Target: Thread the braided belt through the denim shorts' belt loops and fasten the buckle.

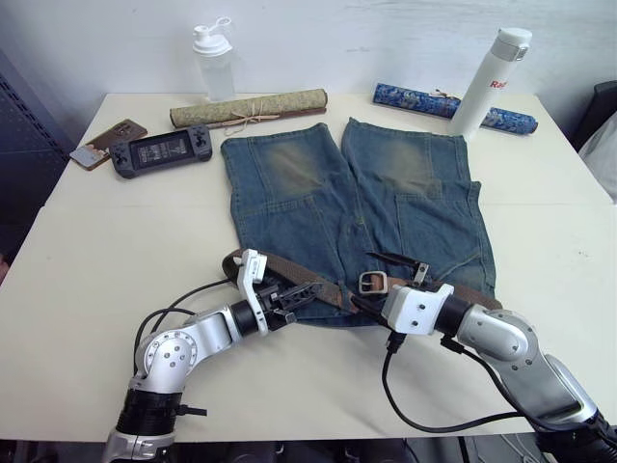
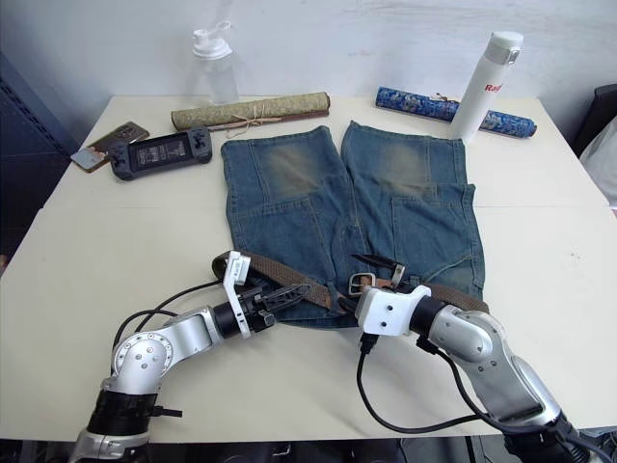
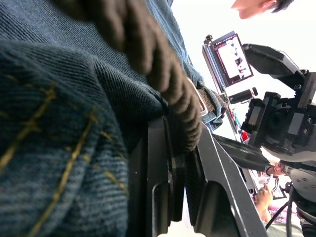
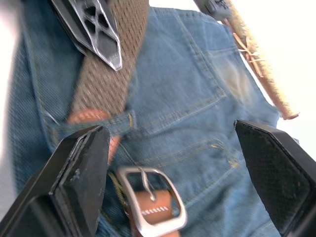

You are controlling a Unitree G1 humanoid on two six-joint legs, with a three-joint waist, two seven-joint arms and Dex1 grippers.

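At lower centre of the head view, our left gripper (image 1: 289, 299) is clamped on the braided belt (image 1: 308, 285), keeping it taut along the denim shorts (image 1: 352, 207) waistband. Our right gripper (image 4: 173, 173) is spread wide, empty, framing the buckle (image 4: 150, 205) for grasping.

Handheld console (image 1: 161, 151), phone (image 1: 107, 142), two bottles (image 1: 214, 64), two rolled mats (image 1: 249, 108)

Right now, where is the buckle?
The buckle lies on the shorts' waistband, just ahead of the right gripper, whose fingers are spread wide.
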